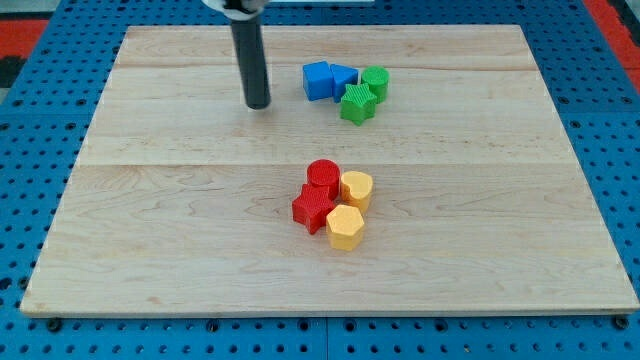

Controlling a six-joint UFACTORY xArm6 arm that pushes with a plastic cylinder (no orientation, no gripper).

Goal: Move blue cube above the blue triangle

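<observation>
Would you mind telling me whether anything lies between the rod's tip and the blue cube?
Nothing visible does. My tip stands to the view's left of the blue cube, with only bare board between them. The blue triangle sits against the cube's far, right side.

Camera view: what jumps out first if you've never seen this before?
First, my tip, the end of a dark rod that comes down near the view's top, left of the blue cube. That cube sits bunched with a blue triangle and two green blocks. Near the middle of the wooden board, two red blocks and two yellow blocks huddle together.
</observation>
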